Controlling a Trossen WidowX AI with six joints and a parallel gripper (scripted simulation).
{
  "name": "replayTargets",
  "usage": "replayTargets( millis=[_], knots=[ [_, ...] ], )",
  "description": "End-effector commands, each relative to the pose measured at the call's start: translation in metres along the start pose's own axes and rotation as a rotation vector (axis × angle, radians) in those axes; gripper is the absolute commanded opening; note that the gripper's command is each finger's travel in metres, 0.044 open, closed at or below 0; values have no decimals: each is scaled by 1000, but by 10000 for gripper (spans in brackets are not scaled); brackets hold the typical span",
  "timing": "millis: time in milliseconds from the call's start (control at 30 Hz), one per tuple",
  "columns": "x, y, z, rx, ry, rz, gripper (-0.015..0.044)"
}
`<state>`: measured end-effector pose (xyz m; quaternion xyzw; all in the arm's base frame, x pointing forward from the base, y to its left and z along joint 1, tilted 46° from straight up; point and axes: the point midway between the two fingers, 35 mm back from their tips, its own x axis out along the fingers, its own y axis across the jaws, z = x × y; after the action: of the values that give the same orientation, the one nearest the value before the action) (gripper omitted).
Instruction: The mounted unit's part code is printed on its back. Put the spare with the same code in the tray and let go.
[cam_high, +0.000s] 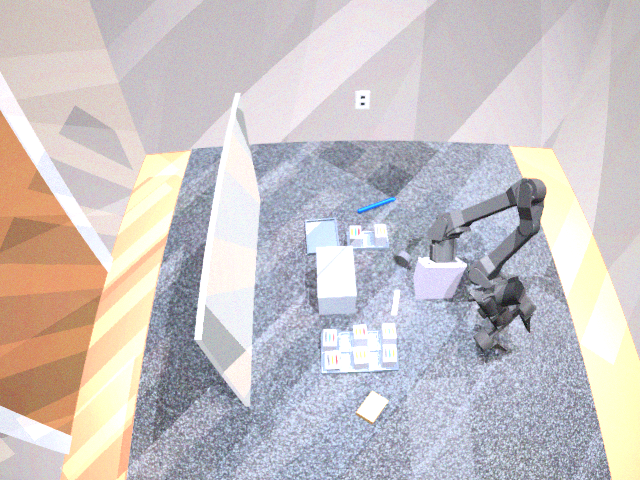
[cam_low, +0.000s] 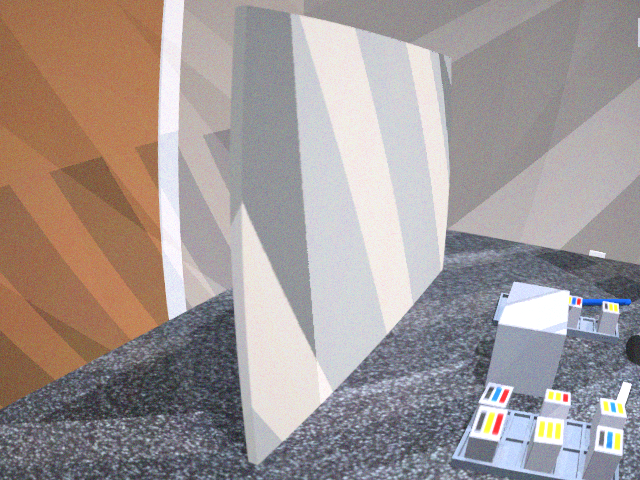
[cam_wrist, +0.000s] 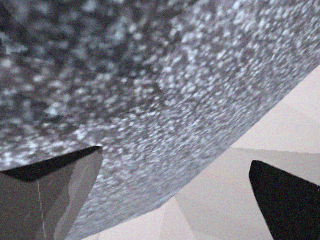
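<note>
A pale box (cam_high: 336, 279) (cam_low: 527, 356), seemingly the mounted unit, stands mid-table; no code shows on its visible faces. The shallow tray (cam_high: 321, 236) (cam_low: 499, 311) behind it looks empty. A rack (cam_high: 344, 342) (cam_low: 519, 424) holds several grey spares with three-stripe tops: black-blue-red (cam_low: 496, 394), black-yellow-red (cam_low: 489, 423), yellow-yellow-red (cam_low: 557, 396), all yellow (cam_low: 549, 429), yellow-blue-yellow (cam_low: 613, 407) and black-blue-yellow (cam_low: 609, 440). A smaller rack (cam_high: 367, 238) (cam_low: 587, 325) holds two more, stripes partly unclear. My gripper (cam_high: 515, 339) (cam_wrist: 176, 161) is open and empty, far right of the racks.
A tall upright panel (cam_high: 232, 227) (cam_low: 361, 180) stands left of the box. A blue rod (cam_high: 376, 205) (cam_low: 607, 301) lies behind the small rack. A white strip (cam_high: 395, 302) (cam_low: 624, 393) lies right of the box. A yellowish block (cam_high: 372, 406) lies in front of the large rack.
</note>
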<state>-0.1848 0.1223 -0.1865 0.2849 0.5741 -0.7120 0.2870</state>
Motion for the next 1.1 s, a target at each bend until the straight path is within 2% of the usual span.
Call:
replayTargets(
  millis=[0, 233, 467, 733, 867, 1067],
  knots=[
    [0, 0, 0, 0, 0, 0, 426],
    [0, 3, -8, 49, 20, 10, 440],
    [-13, 34, -84, 557, 224, 87, 440],
    [-55, 82, -154, 1132, 458, 122, 440],
    [-86, 107, -179, 1400, 556, 98, 440],
    [-115, 129, -194, 1635, 638, 71, 440]
  ],
)
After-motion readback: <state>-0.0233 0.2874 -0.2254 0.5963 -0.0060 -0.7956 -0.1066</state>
